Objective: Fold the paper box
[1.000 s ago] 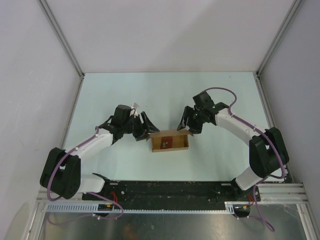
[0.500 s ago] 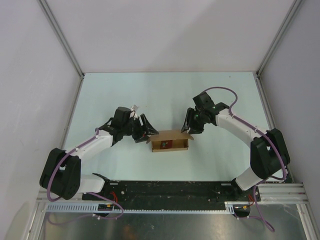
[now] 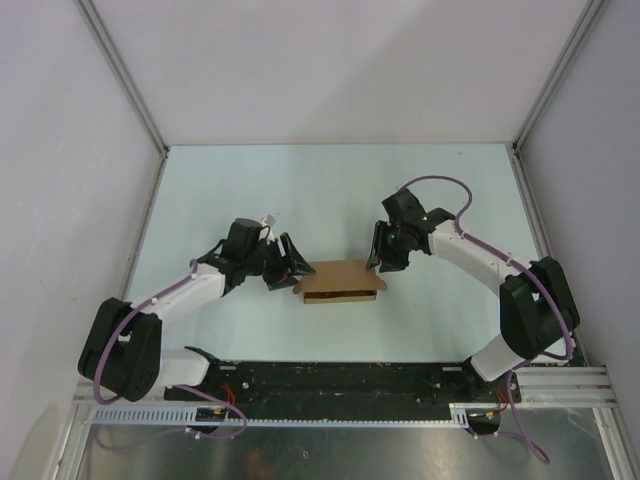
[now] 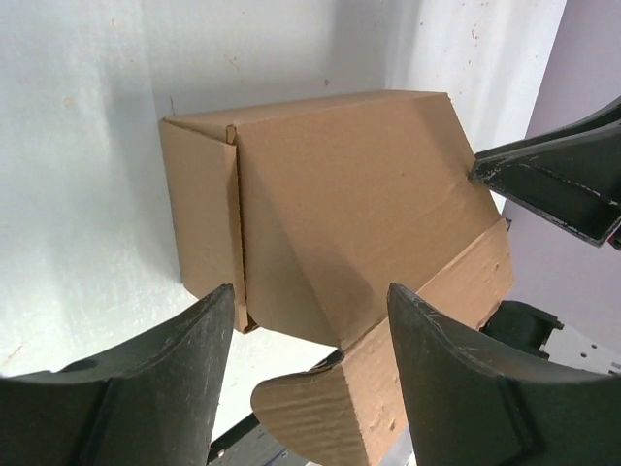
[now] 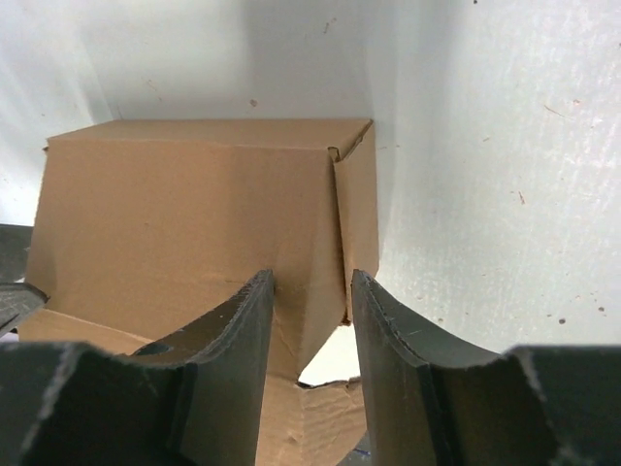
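Squarely between both tools, paper box point(image 3: 340, 279); left tool point(image 3: 293, 270) spread, right tool point(image 3: 379, 263) narrower, grip unclear.

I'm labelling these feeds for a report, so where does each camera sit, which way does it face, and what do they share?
Top external: above and behind, looking down at the table; both arms, left tool and right tool flanking the paper box.
Left wrist: on the left arm, facing the box's end; its fingers show.
Right wrist: on the right arm, facing the opposite end; its fingers show.
Shared: all three see the box.
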Robot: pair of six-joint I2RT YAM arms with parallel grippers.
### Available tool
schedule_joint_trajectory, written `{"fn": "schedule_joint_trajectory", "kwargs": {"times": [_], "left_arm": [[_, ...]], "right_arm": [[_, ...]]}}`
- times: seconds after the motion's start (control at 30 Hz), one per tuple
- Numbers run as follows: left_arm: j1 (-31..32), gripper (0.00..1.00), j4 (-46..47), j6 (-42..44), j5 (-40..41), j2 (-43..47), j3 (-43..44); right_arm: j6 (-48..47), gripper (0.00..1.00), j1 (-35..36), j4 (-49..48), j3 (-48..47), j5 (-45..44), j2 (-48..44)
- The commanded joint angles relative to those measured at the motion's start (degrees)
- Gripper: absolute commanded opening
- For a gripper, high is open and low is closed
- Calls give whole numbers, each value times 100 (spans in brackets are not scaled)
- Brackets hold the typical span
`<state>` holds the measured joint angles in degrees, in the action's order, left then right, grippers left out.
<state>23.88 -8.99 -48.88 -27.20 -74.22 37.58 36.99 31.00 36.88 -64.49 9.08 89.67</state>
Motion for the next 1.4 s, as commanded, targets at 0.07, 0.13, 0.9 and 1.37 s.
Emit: {"fn": "schedule_joint_trajectory", "kwargs": {"times": [0.07, 0.13, 0.9, 1.37], "left_arm": [[38, 69, 135, 212, 13, 170, -128], [38, 70, 126, 230, 31, 162, -163], [99, 69, 126, 450, 900, 258, -366], [678, 67, 144, 1293, 2112, 346, 56]], "right_arm": [[-175, 47, 107, 117, 112, -275, -134], [-192, 48, 116, 100, 129, -302, -125], [-315, 50, 336, -383, 613, -267, -310], [-430, 51, 354, -989, 999, -433, -564]]}}
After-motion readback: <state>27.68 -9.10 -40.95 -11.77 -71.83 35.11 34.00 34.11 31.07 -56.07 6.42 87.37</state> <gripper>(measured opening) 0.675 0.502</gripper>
